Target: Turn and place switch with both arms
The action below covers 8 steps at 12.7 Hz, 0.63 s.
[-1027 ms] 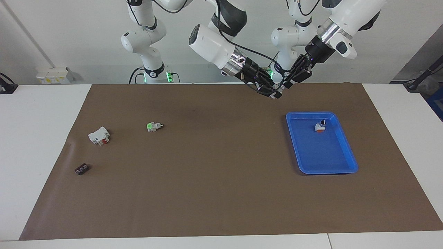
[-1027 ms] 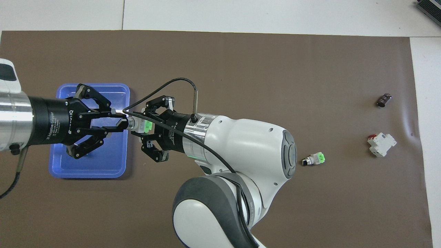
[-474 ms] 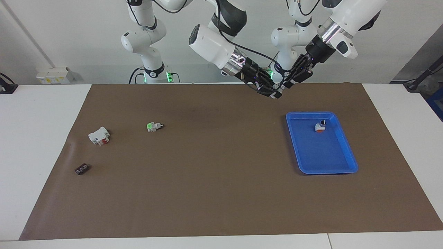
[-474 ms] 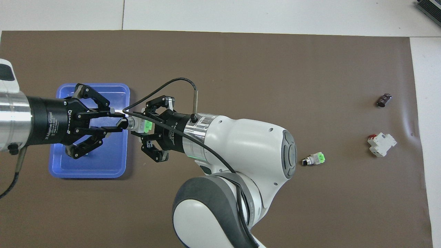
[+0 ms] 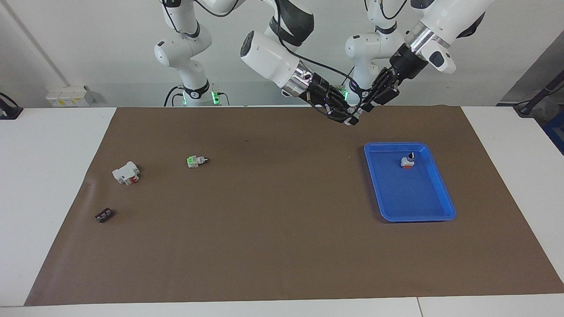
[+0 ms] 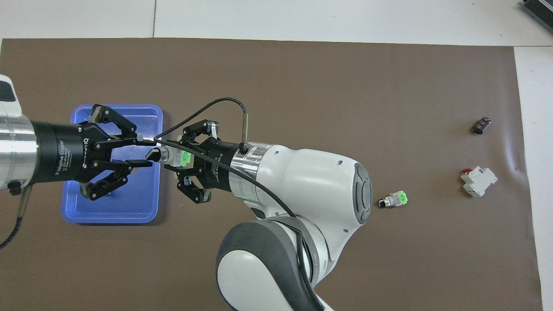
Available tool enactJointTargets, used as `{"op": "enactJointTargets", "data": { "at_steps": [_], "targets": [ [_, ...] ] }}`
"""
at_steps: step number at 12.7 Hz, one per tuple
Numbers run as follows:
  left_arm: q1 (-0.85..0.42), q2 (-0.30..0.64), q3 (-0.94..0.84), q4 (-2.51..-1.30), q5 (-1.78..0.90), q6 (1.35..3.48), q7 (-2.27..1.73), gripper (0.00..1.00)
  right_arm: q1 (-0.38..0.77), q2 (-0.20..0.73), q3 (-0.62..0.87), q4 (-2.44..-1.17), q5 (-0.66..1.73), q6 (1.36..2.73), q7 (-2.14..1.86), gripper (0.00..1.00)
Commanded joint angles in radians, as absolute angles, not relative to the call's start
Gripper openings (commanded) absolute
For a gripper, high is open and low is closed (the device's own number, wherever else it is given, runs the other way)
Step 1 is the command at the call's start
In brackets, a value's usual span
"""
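White lettering reading "Adaptive Gripper" is showing on the left gripper [image 6: 144, 152], whose black fingers are standing parted around the black knob of the switch [image 6: 173, 156]. The right gripper [image 6: 178, 157] is clenching that pale grey plastic switch in the air, beside the glossy blue tray [image 6: 129, 207].

The right arm [image 6: 298, 224] is covering the mat at lower centre; the switch [image 6: 175, 156] is perhaps half hidden between fingers.
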State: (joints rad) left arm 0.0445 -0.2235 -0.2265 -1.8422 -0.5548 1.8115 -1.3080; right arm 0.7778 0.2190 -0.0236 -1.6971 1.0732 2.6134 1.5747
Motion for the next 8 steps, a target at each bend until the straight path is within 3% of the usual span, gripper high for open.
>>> {"op": "enactJointTargets", "data": {
  "at_steps": [1,5,8],
  "targets": [
    [0.046,-0.245,-0.224,-1.858,-0.551,1.816,-1.324,0.34,0.775,0.227,-0.020,-1.686,1.057,2.628,1.568,0.00],
    [0.041,-0.245,-0.224,-1.858,-0.549,1.815,-1.325,0.27,0.775,0.227,-0.020,-1.686,1.057,2.628,1.568,0.00],
    [0.037,-0.252,-0.225,-1.864,-0.549,1.819,-1.319,0.05,0.782,0.227,-0.020,-1.687,1.057,2.628,1.568,0.00]
  ]
}}
